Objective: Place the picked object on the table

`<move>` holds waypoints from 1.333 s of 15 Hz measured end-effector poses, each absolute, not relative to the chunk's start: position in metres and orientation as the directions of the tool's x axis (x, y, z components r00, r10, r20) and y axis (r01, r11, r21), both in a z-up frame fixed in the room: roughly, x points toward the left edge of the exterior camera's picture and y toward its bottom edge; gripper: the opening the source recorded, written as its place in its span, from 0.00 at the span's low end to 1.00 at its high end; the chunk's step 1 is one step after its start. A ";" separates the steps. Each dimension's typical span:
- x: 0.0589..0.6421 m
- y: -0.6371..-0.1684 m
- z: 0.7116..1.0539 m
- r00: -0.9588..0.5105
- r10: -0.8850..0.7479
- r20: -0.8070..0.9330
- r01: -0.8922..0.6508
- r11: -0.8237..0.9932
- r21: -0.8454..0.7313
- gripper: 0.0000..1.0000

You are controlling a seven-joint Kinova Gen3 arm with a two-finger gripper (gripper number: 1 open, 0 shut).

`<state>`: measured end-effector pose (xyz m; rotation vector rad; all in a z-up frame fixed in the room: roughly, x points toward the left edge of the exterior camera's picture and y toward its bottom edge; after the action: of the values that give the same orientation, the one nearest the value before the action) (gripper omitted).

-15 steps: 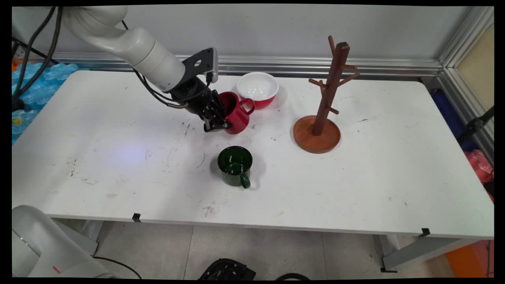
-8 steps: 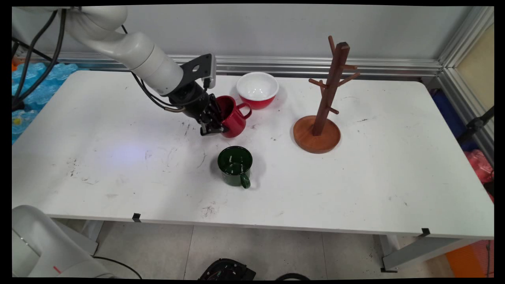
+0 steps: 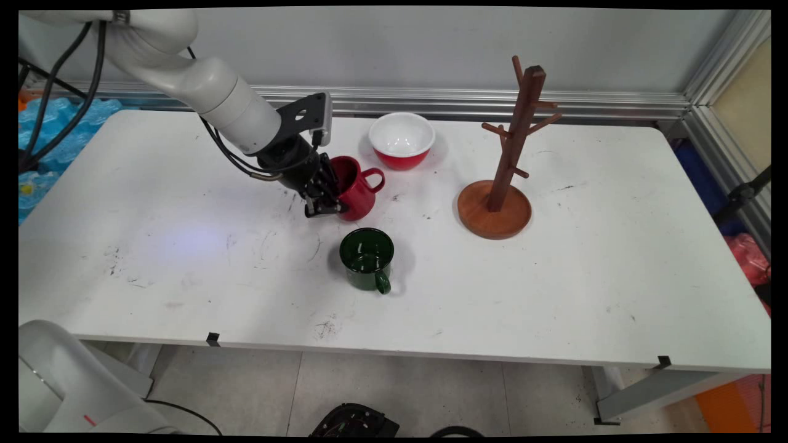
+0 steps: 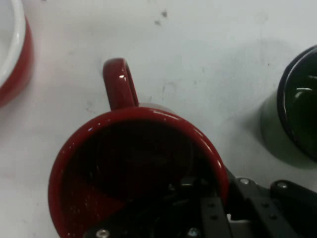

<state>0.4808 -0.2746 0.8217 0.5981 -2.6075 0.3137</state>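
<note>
The end effector [image 3: 325, 200] is clamped on the red mug's [image 3: 356, 195] rim (one finger inside), mug tilted just above the surface [image 3: 554, 277], between the bowl [image 3: 401, 140] and green mug [image 3: 367, 259].

Hand view: red mug [image 4: 133, 163] rim cut off at the bottom edge, one gripper [image 4: 218, 208] finger lost in its dark interior, bowl [image 4: 12, 54] and green mug [image 4: 299, 104] cropped at the sides.

Red mug [image 3: 355, 194] [image 4: 138, 168]: glossy, tilted, lifted just off the surface [image 3: 184, 258], handle toward red-and-white bowl [image 3: 401, 140]. Hand [image 3: 325, 206] pinches its rim wall, one finger inside. Green mug [image 3: 368, 258] upright nearby.
</note>
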 end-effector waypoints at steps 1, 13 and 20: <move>0.481 -0.274 0.821 -0.809 -0.359 0.466 -0.459 0.881 -0.117 0.00; 0.485 -0.273 0.813 -0.819 -0.364 0.445 -0.452 0.886 -0.107 0.00; 0.484 -0.274 0.810 -0.822 -0.357 0.444 -0.443 0.890 -0.104 1.00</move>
<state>0.4838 -0.2740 0.8103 0.5855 -2.6368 0.2827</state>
